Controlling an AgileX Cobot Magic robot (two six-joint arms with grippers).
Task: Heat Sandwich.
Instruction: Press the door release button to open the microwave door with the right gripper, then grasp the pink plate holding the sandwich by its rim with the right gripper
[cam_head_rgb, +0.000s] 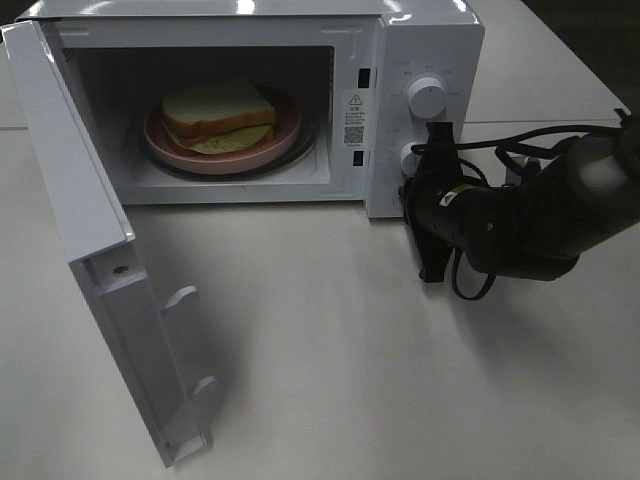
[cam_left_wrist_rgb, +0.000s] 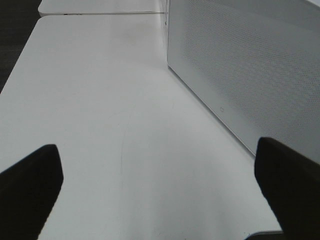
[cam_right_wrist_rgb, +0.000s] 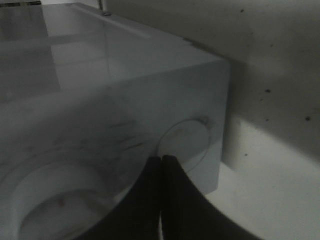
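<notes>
White-bread sandwich (cam_head_rgb: 215, 112) in microwave (cam_head_rgb: 440, 50), closed right fingers (cam_right_wrist_rgb: 176, 196) at lower knob (cam_head_rgb: 410, 156)

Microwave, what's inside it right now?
Through the open door, the microwave shows the sandwich lying on a round pink plate. The sandwich covers the plate's middle, so that part cannot be seen.

Lab-type robot test station rather than a home kitchen: plain white table (cam_head_rgb: 330, 380) butted against a second table (cam_left_wrist_rgb: 100, 6) of the same kind, white microwave (cam_head_rgb: 425, 50) standing directly on the table, black cabled robot arm (cam_head_rgb: 540, 215) alongside, dark floor (cam_left_wrist_rgb: 12, 35) past the table edge.
</notes>
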